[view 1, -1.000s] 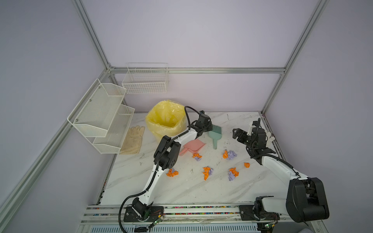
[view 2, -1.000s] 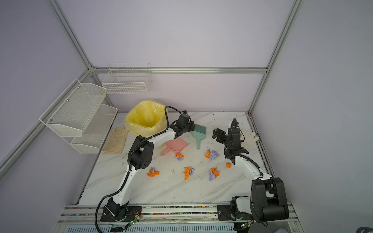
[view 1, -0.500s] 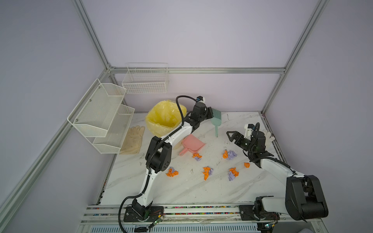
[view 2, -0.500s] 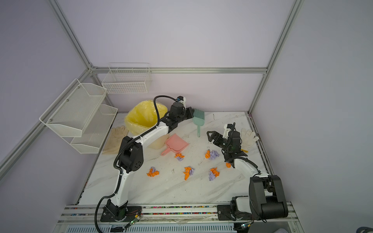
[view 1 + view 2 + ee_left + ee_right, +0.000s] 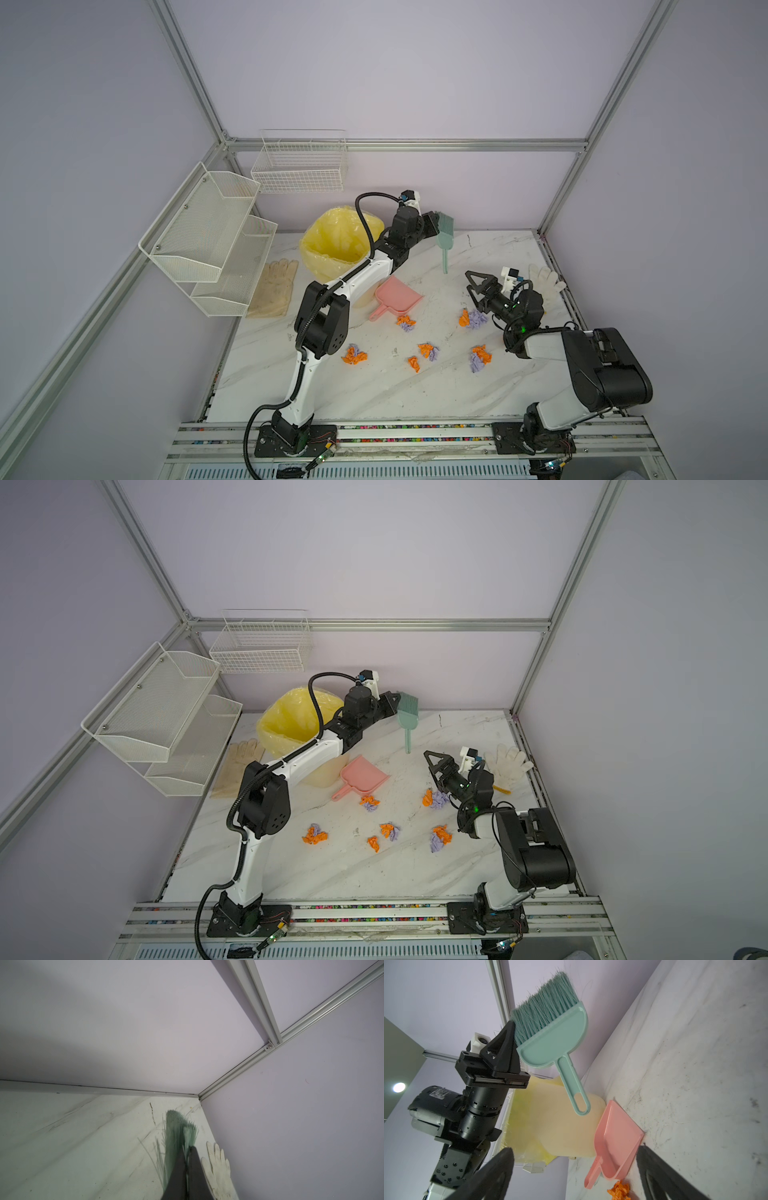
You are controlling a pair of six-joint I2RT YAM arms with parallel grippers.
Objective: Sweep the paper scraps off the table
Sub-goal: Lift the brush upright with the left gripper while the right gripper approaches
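- Writing: the only label is a sticker (image 5: 438, 1092) on the left arm's wrist motor, seen in the right wrist view. Its print is too small to read.
- Left arm (image 5: 320, 324): rises from its near base, elbow bent at mid-left. The forearm reaches far, past the bin's rim, with the wrist raised.
- Right arm (image 5: 598, 374): folded low by the right edge, forearm just over the table (image 5: 374, 395), pointing far-left.
- Paper scraps (image 5: 428, 351): about six orange and purple clumps lie loose mid-table in both top views.
- Right gripper (image 5: 473, 291): jaws wide apart and holding nothing. One scrap clump lies just beside it.
- Pink dustpan (image 5: 397, 297): flat on the table with its handle toward near-left. One scrap lies just by its near edge.
- Left gripper (image 5: 434, 222): clamped on the bristle end of the green brush (image 5: 444, 239). The brush is off the table with its handle hanging down.
- Yellow-lined bin (image 5: 336, 245): stands far-left, behind the dustpan.
- White glove (image 5: 546, 282): far right. Beige glove (image 5: 276, 286): far left.
- Mesh shelves (image 5: 208, 232) and wire basket (image 5: 299, 166): on the walls.
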